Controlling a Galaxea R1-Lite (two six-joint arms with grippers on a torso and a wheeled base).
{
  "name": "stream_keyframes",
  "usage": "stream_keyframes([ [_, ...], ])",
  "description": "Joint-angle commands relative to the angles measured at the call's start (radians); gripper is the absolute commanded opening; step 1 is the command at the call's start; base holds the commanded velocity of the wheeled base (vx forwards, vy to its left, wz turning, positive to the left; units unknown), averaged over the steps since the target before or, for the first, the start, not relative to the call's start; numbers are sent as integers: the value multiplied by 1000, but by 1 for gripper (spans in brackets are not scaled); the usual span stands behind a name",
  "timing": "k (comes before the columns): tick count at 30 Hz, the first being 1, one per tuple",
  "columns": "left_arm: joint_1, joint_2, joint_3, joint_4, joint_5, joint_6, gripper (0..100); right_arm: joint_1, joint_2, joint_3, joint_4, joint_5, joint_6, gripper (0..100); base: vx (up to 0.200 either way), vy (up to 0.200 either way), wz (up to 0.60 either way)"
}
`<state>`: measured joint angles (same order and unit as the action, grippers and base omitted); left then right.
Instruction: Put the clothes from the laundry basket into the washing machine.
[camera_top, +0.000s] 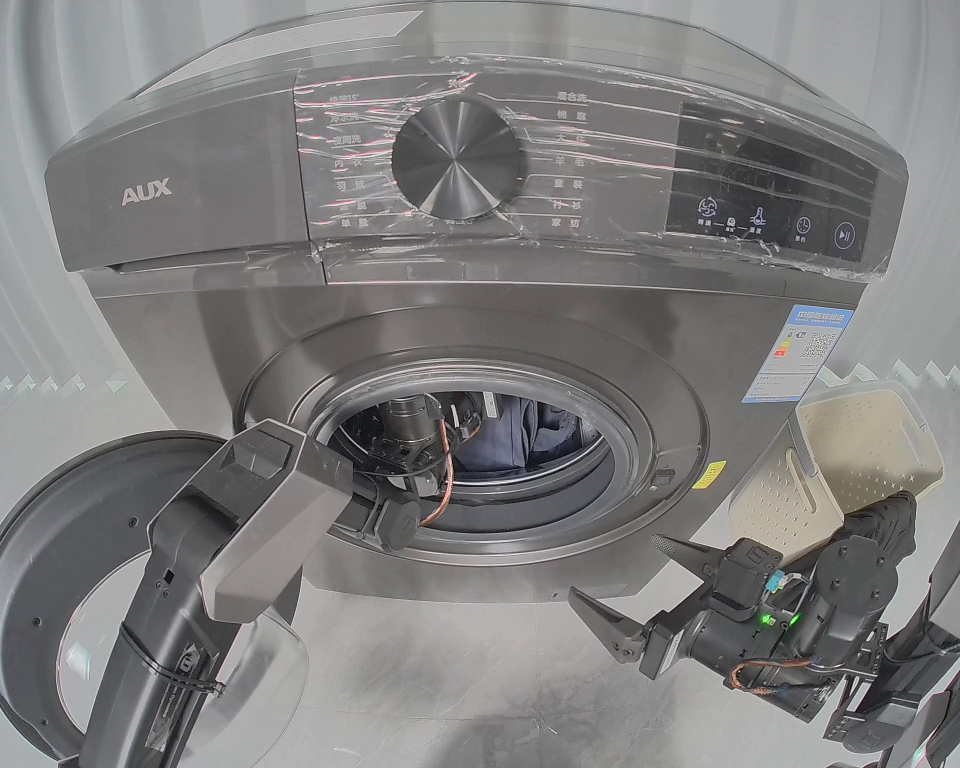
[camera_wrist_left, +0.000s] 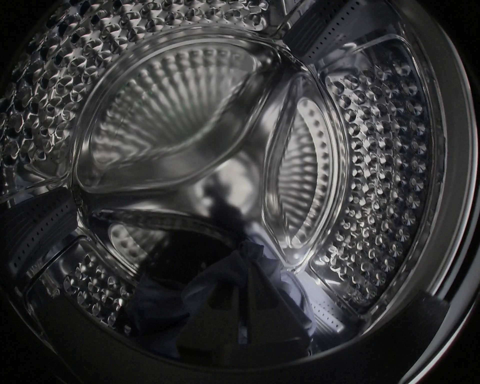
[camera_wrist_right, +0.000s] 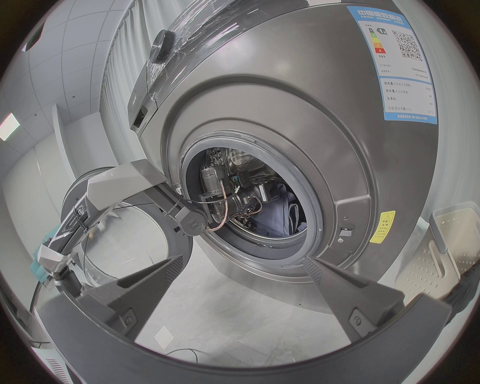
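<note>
**Position of the load.** The clothes (camera_top: 520, 435), a dark blue fabric bundle, lie inside the washing machine (camera_top: 560, 330), on the lower part of the drum (camera_wrist_left: 380, 150) just behind the opening. The laundry basket (camera_top: 860, 440) stands tilted at the machine's right-hand side. Another dark garment lies in its near end, and its lower corner is hidden behind the right arm.

**State of the hands.** The left arm (camera_top: 250, 500) passes through the opening, and the left hand (camera_top: 450, 430) is inside the drum, just beside the fabric. It is clenched; whether it touches the cloth cannot be told. The right hand (camera_top: 615, 568) hangs in front of the machine below the opening, near the basket. It is released, spread wide and holds nothing. The door (camera_top: 70, 540) stands swung fully aside on the left.

**Handling properties (judgement).**
- The fabric is soft, limp and probably light. It does not keep its shape when lifted, and it drapes and trails.
- It is neither fragile nor slippery. A firm pinch is likely sufficient.
- Take hold at a raised fold or bunched ridge, not on a flat area, so that several layers are pinched together.
- Loose ends may hang over the opening's rim and catch there. Release the fabric deep in the drum.
</note>
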<state>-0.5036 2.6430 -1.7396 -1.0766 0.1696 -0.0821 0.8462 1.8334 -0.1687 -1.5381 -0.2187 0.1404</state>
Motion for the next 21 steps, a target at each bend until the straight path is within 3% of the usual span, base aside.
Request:
stream_keyframes([
  [1,4,74,-115,6,25,-4,0,1,4,2,0,1,1,100,0,0,0],
  [7,4,78,-120,10,27,-4,0,-1,6,2,0,2,2,100,0,0,0],
  [8,5,77,-118,10,27,-4,100,-1,6,2,0,2,2,100,0,0,0],
  [14,-3,58,-72,18,27,-21,100,-1,3,2,0,2,2,100,0,0,0],
  [21,-21,-12,107,20,25,-25,100,-1,3,2,0,2,1,100,0,0,0],
])
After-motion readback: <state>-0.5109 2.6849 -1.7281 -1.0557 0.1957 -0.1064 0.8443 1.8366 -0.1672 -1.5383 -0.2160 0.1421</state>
